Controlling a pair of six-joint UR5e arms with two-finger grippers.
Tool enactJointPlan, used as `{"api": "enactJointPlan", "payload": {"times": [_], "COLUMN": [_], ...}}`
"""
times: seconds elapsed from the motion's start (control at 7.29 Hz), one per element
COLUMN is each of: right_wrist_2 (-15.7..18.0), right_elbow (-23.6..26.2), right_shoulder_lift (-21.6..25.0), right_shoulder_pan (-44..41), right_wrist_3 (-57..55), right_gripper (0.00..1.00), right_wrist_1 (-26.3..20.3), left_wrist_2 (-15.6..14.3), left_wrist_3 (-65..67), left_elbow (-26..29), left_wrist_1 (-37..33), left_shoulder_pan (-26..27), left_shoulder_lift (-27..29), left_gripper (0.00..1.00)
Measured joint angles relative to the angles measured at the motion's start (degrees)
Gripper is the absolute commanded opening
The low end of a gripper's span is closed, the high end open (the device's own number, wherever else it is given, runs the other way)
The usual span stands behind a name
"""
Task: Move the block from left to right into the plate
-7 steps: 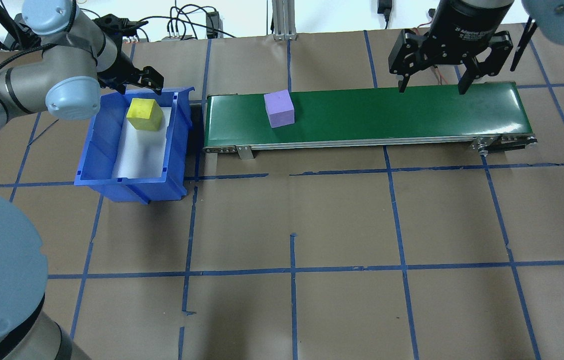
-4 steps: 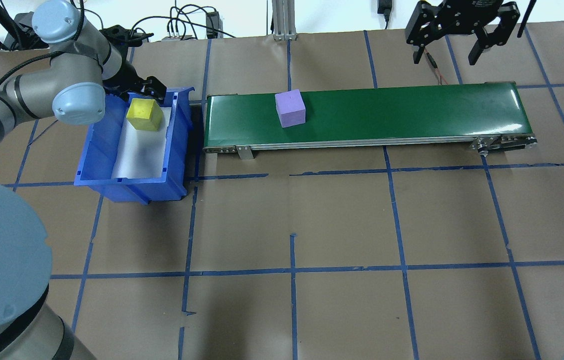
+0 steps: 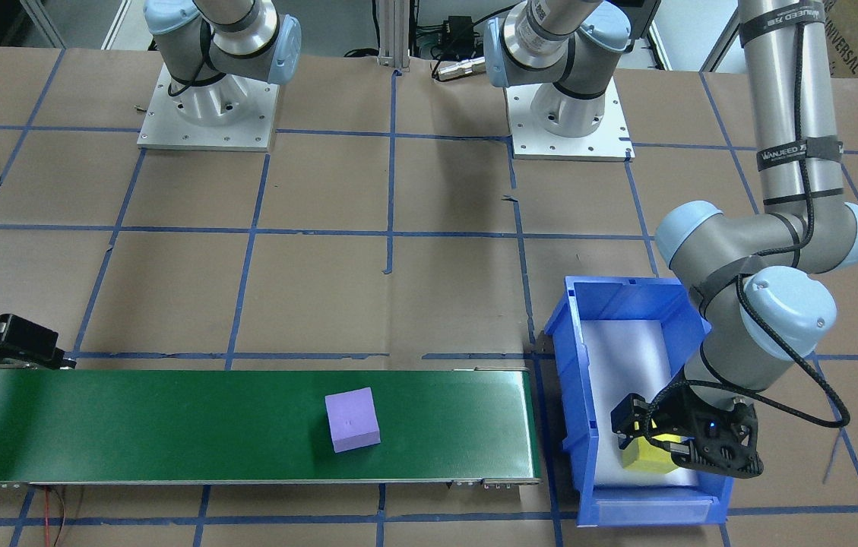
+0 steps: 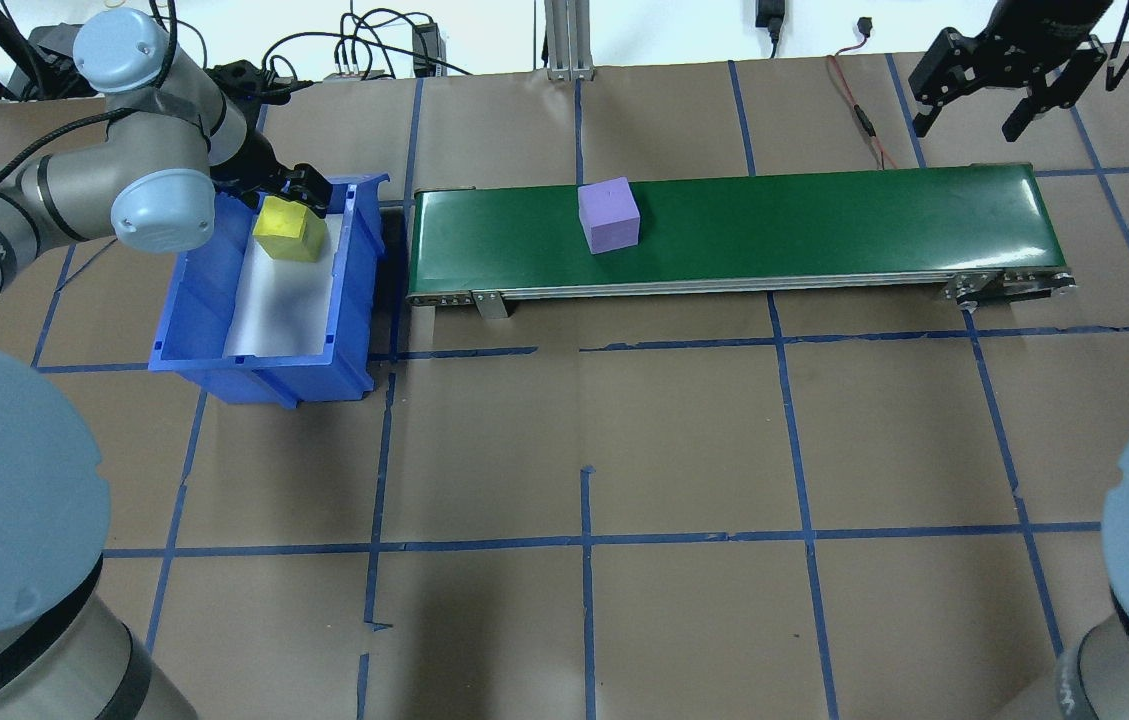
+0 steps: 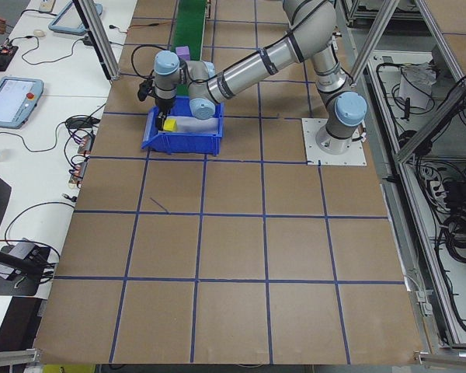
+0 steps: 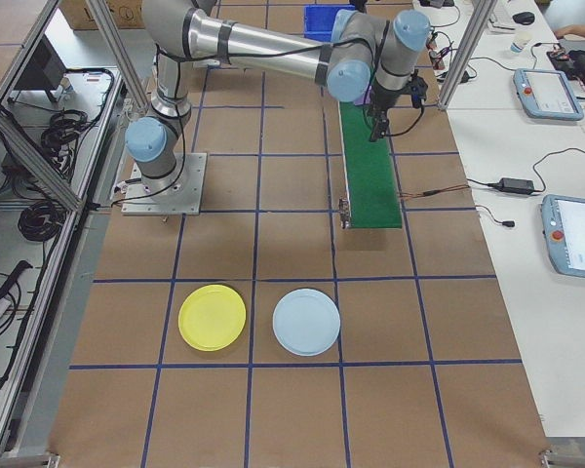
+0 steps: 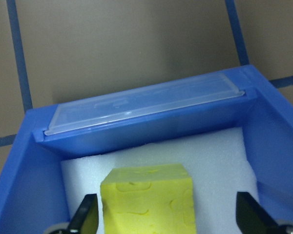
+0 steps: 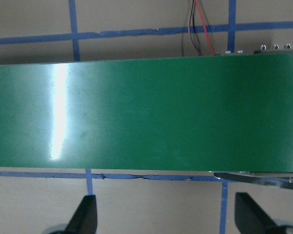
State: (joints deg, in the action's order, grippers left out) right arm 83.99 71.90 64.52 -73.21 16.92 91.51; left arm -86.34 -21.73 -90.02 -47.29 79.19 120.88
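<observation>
Purple block (image 4: 610, 215): pale violet cube with matte faces, upright on the green conveyor belt (image 4: 824, 225), left of the belt's middle in the overhead view – touched by neither gripper
Yellow block (image 7: 149, 200): bright yellow foam cube with a mottled surface, on the white foam liner at the far end of the blue bin (image 4: 184, 310)
Yellow plate (image 6: 212, 317): round, flat, raised rim, on the brown table past the belt's right end, just beside a pale blue plate (image 6: 306, 322) – well apart from both blocks
Left gripper (image 3: 691, 444): low over the bin, fingers (image 7: 85, 217) spread wide to either side of the yellow cube; small gap visible on each side in the wrist view, no contact to be seen
Right gripper (image 4: 992, 95): raised over the belt near its right end, fingers (image 8: 85, 214) spread wide apart, nothing between them; only belt and taped table below in its wrist view
Belt: long, dark green, glossy, lying beside the bin and under the right gripper
</observation>
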Motion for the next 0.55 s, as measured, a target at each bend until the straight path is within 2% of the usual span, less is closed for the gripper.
{"api": "enactJointPlan", "payload": {"times": [0.14, 0.27, 0.41, 0.55], "right_wrist_2": [-1.33, -2.77, -4.5, -6.87], "right_elbow": [0.53, 0.98, 1.66, 2.65], "right_shoulder_lift": [-2.32, -4.33, -5.52, -6.05], "right_shoulder_pan": [1.85, 3.27, 4.31, 5.25], "right_wrist_3": [4.15, 7.36, 9.44, 11.03], "right_gripper": [1.0, 1.0, 1.0, 1.0], "right_wrist_1": [2.08, 3.44, 4.11, 4.44], "left_wrist_2": [-0.09, -0.1, -0.08, -0.08], "left_wrist_3": [-0.02, 0.02, 0.07, 0.2], "left_elbow": [0.09, 0.04, -0.11, -0.26], "left_wrist_1": [0.0, 0.05, 0.12, 0.15], "left_shoulder_pan": [-0.08, -0.12, -0.15, -0.17], "left_shoulder_lift": [0.13, 0.4, 0.8, 1.07], "left_gripper": [1.0, 0.88, 0.6, 0.38]}}
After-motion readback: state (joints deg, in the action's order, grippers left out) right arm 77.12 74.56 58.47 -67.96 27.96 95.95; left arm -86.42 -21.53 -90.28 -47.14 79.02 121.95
